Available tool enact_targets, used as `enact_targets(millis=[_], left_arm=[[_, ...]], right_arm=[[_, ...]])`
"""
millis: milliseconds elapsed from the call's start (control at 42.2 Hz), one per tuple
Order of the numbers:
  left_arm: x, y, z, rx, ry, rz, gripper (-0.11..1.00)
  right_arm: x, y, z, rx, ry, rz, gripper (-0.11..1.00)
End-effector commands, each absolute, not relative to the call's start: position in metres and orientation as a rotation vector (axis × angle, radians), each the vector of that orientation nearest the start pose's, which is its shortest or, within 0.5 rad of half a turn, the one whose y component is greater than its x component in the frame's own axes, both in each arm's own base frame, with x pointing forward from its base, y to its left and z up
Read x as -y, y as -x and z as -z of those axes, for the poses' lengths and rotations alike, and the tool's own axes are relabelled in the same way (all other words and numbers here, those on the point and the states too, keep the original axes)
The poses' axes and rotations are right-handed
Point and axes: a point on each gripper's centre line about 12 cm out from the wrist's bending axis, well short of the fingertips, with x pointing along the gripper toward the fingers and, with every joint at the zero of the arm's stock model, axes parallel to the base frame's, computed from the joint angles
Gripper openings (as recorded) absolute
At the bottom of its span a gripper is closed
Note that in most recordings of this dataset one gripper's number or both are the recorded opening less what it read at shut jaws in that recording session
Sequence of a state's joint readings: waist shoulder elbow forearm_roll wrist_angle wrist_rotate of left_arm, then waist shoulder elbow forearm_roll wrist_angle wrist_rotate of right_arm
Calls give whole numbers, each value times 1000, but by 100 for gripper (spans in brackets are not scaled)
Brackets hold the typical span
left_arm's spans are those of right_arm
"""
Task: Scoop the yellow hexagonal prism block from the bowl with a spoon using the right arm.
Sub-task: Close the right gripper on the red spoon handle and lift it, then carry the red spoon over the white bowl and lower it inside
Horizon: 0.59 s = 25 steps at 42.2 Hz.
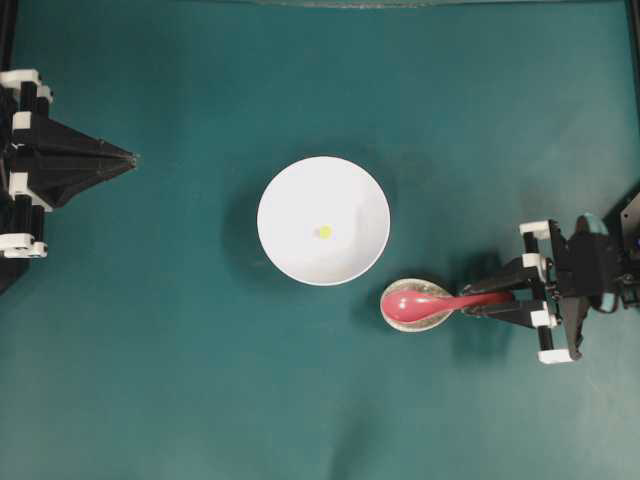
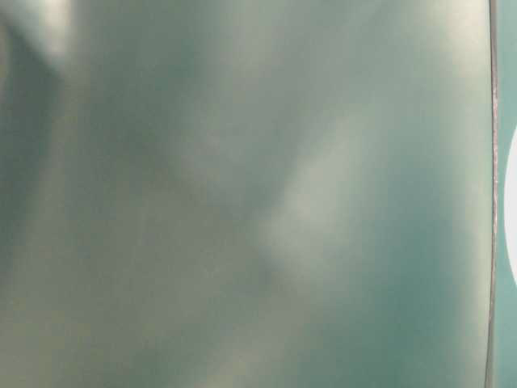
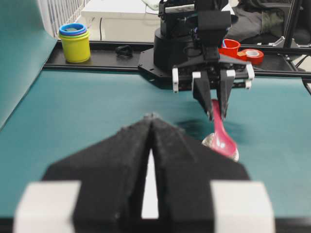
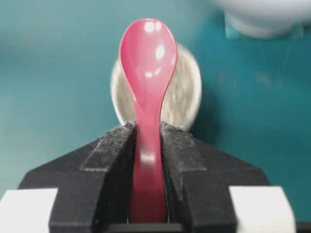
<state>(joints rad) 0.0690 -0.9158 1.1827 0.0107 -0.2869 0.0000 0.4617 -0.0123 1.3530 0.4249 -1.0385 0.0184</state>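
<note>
The white bowl point(image 1: 290, 190) sits mid-table with the tiny yellow hexagonal prism block point(image 1: 324, 232) lying inside it. Right of and below the bowl, the pink-red spoon point(image 1: 415, 303) rests its scoop on a small speckled spoon rest point(image 1: 437, 290). My right gripper point(image 1: 487, 297) is shut on the spoon's handle. In the right wrist view both pads press the handle of the spoon point(image 4: 147, 63), and the bowl point(image 4: 265, 19) shows at top right. At the far left my left gripper point(image 1: 133, 158) is shut and holds nothing. The left wrist view shows the right gripper point(image 3: 217, 115) on the spoon point(image 3: 222, 138).
Beyond the table's far edge, the left wrist view shows stacked yellow and blue cups point(image 3: 75, 42) and red tape rolls point(image 3: 252, 55). The table-level view is a teal blur.
</note>
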Motion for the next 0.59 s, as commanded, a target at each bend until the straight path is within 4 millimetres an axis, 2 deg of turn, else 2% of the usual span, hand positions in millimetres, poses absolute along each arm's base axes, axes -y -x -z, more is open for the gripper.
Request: enact_targets(millis=[0,237,568], left_arm=[[-15,-207,-289,44,-10,-69,0],[-15,-208,-290,44,-10,-69,0],[-15,-208,-291,50,-12,-68,0]], right_arm=[[-65,-226,-116,-256,-127,-67,23],[-54,-232,-155,-219,-141,-50,23],[-10,-269,-217,-489,-159,9,23]])
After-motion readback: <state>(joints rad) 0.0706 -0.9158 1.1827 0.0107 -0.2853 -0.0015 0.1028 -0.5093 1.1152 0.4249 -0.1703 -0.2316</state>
